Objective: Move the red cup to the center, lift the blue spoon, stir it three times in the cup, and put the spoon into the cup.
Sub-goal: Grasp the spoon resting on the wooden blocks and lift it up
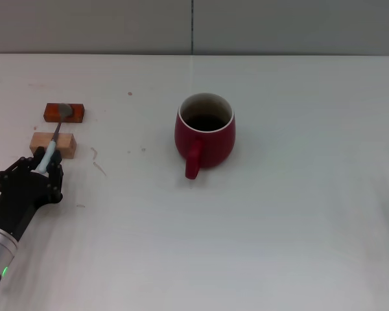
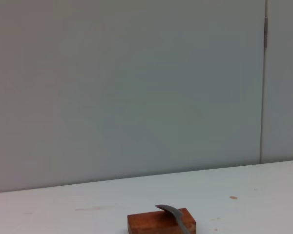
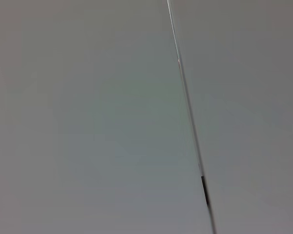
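L jaws [image 1: 45,165] grip blue spoon [image 1: 54,139] across two blocks [image 1: 64,113].

Head cam high, facing fwd and down over white table [image 1: 279,227], left wrist cam low near tabletop, facing wall, shares red-brown block [image 2: 161,222] w/ head view, right wrist cam on wall only

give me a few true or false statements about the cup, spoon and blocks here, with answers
1. The red cup stands upright on the white table. True.
2. The blue spoon sits inside the cup. False: it lies across two blocks, far to the cup's left.
3. The spoon's bowl rests on the reddish-brown block. True.
4. The left gripper is at the spoon's handle end, near the pale wooden block. True.
5. The cup's handle points toward the far wall. False: it points toward the robot.
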`<action>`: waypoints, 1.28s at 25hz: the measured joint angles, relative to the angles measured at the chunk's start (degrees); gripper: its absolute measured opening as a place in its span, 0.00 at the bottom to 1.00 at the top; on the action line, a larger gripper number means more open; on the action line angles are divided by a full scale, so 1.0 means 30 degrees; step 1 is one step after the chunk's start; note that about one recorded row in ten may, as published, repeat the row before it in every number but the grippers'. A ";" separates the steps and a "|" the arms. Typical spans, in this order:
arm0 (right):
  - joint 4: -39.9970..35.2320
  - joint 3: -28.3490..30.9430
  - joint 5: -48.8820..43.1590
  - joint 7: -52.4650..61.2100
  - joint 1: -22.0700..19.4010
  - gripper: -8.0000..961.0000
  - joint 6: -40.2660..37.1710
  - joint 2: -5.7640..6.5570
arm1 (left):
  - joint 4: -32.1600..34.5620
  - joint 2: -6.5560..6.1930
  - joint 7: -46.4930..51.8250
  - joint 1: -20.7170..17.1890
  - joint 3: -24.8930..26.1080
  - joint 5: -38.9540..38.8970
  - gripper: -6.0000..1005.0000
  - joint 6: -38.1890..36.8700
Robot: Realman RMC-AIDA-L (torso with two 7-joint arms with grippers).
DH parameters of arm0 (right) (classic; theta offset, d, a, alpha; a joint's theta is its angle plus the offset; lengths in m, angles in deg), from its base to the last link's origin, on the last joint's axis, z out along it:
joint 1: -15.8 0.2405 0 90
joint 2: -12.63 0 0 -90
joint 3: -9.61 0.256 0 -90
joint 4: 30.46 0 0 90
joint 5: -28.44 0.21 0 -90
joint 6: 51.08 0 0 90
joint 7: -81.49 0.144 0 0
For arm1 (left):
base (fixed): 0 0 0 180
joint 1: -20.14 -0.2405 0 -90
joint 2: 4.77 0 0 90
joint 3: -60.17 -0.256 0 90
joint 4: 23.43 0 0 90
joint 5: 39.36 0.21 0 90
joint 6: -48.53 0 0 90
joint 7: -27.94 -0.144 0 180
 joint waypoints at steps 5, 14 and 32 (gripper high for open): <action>0.0001 -0.0214 -0.0024 0.0001 0.0000 0.70 -0.0066 0.0015 | -0.0002 -0.0001 0.0001 0.0023 0.0033 -0.0001 0.24 0.0033; 0.0000 -0.0222 -0.0131 0.0001 -0.0001 0.70 -0.0066 0.0030 | 0.0102 -0.0001 0.0001 0.0099 0.0064 -0.0002 0.23 0.0101; 0.0000 -0.0220 -0.0203 0.0001 0.0000 0.70 -0.0084 0.0030 | 0.0173 -0.0001 0.0001 0.0188 0.0087 -0.0001 0.21 0.0125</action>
